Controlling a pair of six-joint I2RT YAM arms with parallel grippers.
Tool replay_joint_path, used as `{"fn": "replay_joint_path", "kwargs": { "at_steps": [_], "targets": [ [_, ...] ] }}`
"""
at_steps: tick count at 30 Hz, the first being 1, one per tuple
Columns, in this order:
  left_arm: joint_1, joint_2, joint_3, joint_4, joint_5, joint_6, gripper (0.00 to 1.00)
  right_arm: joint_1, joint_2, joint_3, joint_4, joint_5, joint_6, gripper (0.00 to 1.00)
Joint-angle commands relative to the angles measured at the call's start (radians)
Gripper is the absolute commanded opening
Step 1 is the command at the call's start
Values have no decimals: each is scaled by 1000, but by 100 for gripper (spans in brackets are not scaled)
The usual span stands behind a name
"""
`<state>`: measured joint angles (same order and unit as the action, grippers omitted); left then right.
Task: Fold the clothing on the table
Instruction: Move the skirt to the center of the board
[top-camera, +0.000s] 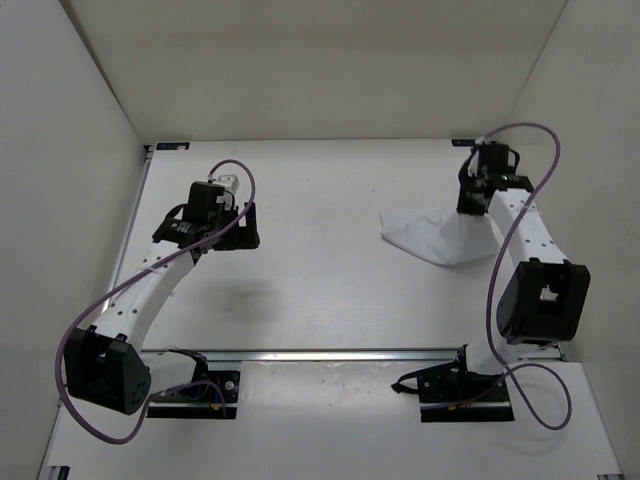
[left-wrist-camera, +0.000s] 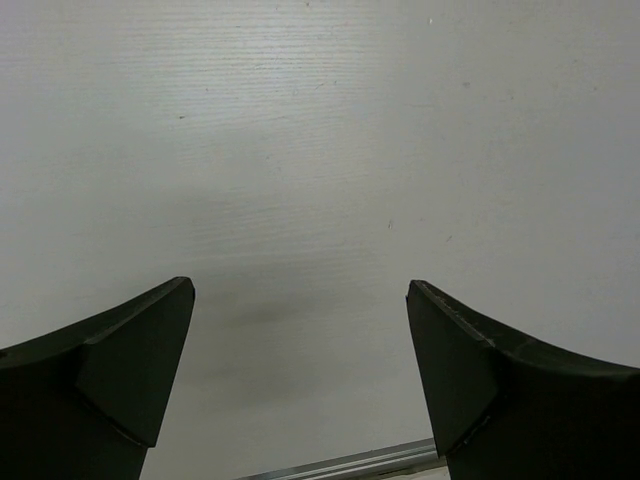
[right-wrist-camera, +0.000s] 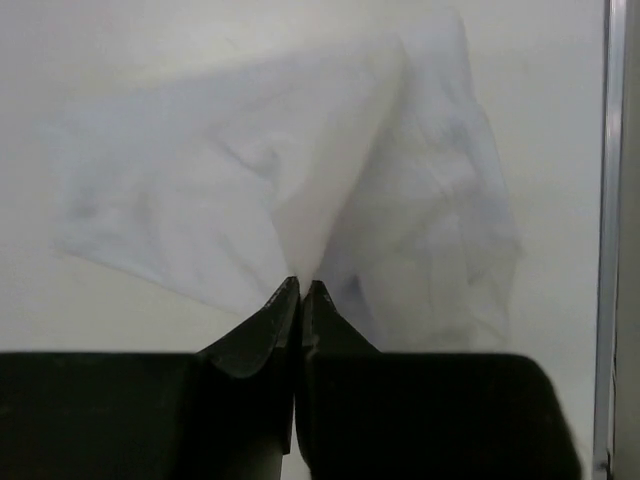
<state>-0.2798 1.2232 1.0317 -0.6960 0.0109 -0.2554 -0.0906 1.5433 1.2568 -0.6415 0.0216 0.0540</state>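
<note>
the clothing, a small white wrinkled garment, lies on the right side of the table, toward the far right corner and close to the right wall. in the top view it spreads out like a fan, wide at its left and near edges and drawn to a narrow point at the far right, where the right gripper meets it. the right wrist view shows that gripper with its two black fingers pressed together, and a ridge of the cloth rising in a peak straight to the tips, so the claw is clamped on a pinch of the fabric. the rest of the garment drapes away to both sides of that ridge and lies on the tabletop, with a silver rail running along the right edge of that view. the left gripper is well apart from the garment, over the left part of the table. its wrist view shows the claw spread wide, nothing between the fingers but bare white tabletop, and a strip of the metal rail at the bottom. a purple cable loops along the right arm.
</note>
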Motion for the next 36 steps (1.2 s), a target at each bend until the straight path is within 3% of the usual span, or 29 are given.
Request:
{"fn": "replay_joint_path", "kwargs": {
  "at_steps": [1,4,6,8,10,13,16,18,20,23,24,25,27,29,30,31,32,36],
  "targets": [
    [22,-13,51,36,17,10,99,165,58,313,-4,-110,56,0],
    [50,-21,59,64,27,-7,99,360,182,609,-73,-92,49,0],
    [50,-39,68,75,24,-11,98,478,303,934,-179,-94,20,0],
    [51,-57,64,76,17,-11,98,506,302,1045,-149,-152,50,0],
    [53,-74,67,75,18,-19,99,502,236,1018,-66,-241,83,0],
    [59,-114,45,72,9,-19,99,456,95,818,61,-230,93,0],
    [64,-149,21,70,4,-31,99,290,-20,535,173,-365,173,0],
    [57,-155,17,59,0,-28,99,247,-86,355,238,-409,201,0],
    [53,-166,14,58,1,-30,99,247,-113,93,292,-430,193,0],
    [62,-182,8,62,8,-41,98,296,-109,-144,319,-451,225,5],
    [53,-183,7,61,17,-36,99,301,-88,-178,303,-453,231,8],
    [53,-186,-1,59,20,-38,98,301,-78,-213,271,-459,228,24],
    [50,-188,-13,52,17,-39,99,295,-54,-233,217,-462,224,38],
    [45,-183,-10,47,27,-33,99,282,-74,-223,200,-434,219,61],
    [39,-179,-16,53,35,-28,99,282,-106,-220,194,-417,225,67],
    [36,-182,-22,52,55,-34,98,273,-117,-205,192,-392,225,89],
    [30,-174,-34,79,98,-31,99,269,-161,-179,187,-370,219,99],
    [4,-166,-91,140,174,-44,99,270,-216,-114,146,-341,227,100]
  ]
}}
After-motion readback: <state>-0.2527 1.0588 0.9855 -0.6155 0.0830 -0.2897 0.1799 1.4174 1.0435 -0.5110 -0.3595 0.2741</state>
